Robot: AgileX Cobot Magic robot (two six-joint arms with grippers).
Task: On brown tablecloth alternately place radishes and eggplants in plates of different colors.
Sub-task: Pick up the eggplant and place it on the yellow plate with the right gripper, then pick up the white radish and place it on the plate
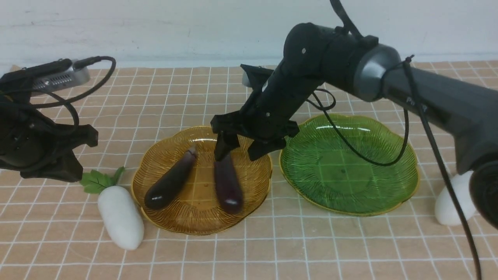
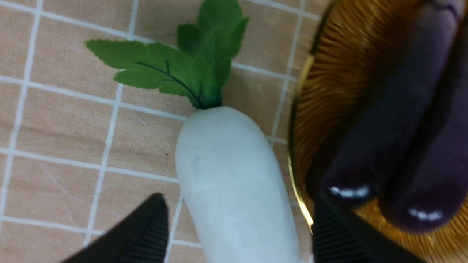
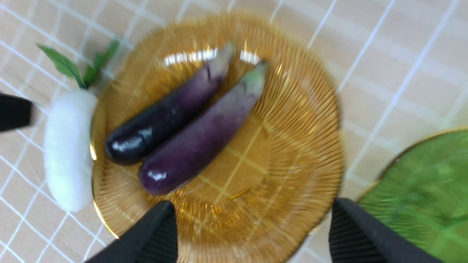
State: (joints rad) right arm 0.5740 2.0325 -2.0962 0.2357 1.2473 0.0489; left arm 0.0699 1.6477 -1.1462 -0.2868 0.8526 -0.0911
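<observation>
**Surface.** The brown tablecloth fills the lower two thirds of the front view.

**Plates.** The amber plate sits at centre frame and holds both eggplants side by side. The first eggplant is on its left half and the second eggplant near its middle. The green plate, right of centre, holds nothing.

**Radishes.** The first radish lies on the cloth at lower left, just beside the amber plate's left rim. The second radish lies at the right edge, partly hidden by the right arm.

**Grippers.**
- The right gripper hangs over the second eggplant's stem end, jaws spread and empty.
- The left gripper is at the left edge of the front view. Its wrist view shows the jaws spread to either side of the first radish, gripping nothing.

**Assessment.** The eggplant stage looks complete. The radish stage is in hand, with neither radish plated.

The next move calls for the left gripper to descend and close on the white body, not the leaves. It then lifts and carries the radish to the green plate, which lies beyond the amber plate. One finger stands close to the amber rim and may nudge it. The right arm sits across that path and should clear first.
</observation>
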